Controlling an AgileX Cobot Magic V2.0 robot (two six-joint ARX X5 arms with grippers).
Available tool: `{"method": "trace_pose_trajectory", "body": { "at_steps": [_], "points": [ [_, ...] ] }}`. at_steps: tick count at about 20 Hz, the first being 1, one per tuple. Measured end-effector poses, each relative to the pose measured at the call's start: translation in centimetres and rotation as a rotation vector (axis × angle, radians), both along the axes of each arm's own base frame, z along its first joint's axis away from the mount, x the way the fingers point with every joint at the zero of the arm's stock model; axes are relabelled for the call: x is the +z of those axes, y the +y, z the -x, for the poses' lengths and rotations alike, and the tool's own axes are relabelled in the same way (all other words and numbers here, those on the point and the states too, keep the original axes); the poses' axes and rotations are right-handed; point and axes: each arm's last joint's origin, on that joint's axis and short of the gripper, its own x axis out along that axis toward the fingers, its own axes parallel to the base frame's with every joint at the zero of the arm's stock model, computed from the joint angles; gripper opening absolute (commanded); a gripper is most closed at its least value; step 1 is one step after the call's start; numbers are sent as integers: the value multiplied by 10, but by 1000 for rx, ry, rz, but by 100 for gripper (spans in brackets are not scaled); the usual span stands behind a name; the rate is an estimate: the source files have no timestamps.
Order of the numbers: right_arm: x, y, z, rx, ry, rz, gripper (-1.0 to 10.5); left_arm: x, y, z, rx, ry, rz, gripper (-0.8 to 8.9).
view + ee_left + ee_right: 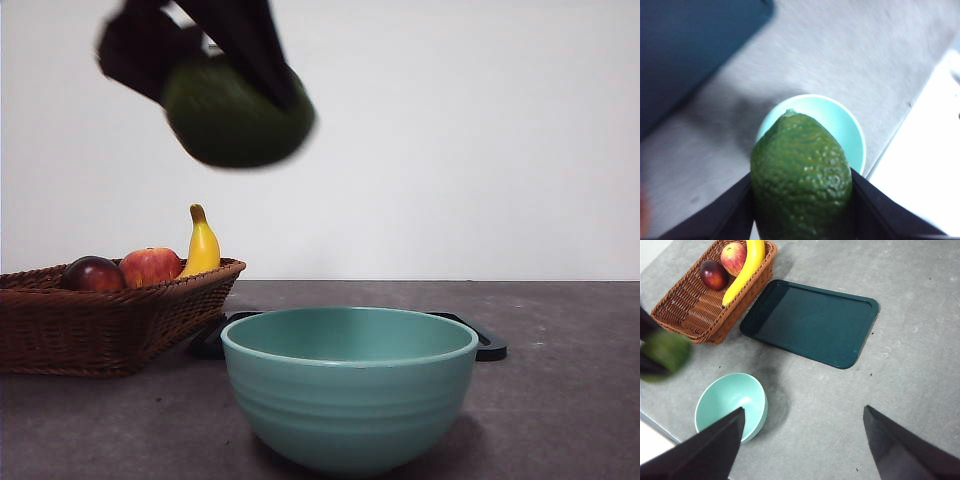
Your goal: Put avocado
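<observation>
My left gripper [801, 200] is shut on the avocado [800, 175], a dark green, bumpy fruit, and holds it high in the air. In the front view the avocado [235, 115] hangs at the upper left, above and left of the teal bowl [350, 385]. The left wrist view shows the bowl [842, 125] below, behind the avocado. In the right wrist view the avocado [665, 352] is blurred, near the bowl [730, 400]. My right gripper [802, 440] is open and empty, high above the table.
A wicker basket [100, 320] at the left holds a dark red-purple fruit [92, 273], a red apple [150, 265] and a banana [202, 245]. A dark tray [810, 322] lies flat behind the bowl, beside the basket [695, 310].
</observation>
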Motion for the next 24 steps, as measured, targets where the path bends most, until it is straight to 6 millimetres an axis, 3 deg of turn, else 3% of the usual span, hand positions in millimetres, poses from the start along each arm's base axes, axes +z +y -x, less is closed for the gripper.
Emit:
{"method": "trace_pose_trajectory", "body": {
  "at_steps": [5,11,20,23,24],
  "points": [
    [0,0,0,0,0,0,380,-39,-39,-10,-55,34,-71,180],
    [0,0,0,0,0,0,380,-73,-67,-5,-99,29,-176,180],
    [0,0,0,0,0,0,379,-100,-81,-6,-127,22,-258,193],
    [0,0,0,0,0,0,380,-100,-83,-4,-133,18,-253,319],
    [0,0,0,0,0,0,379,-100,-83,-4,-133,18,-253,321]
  ]
}}
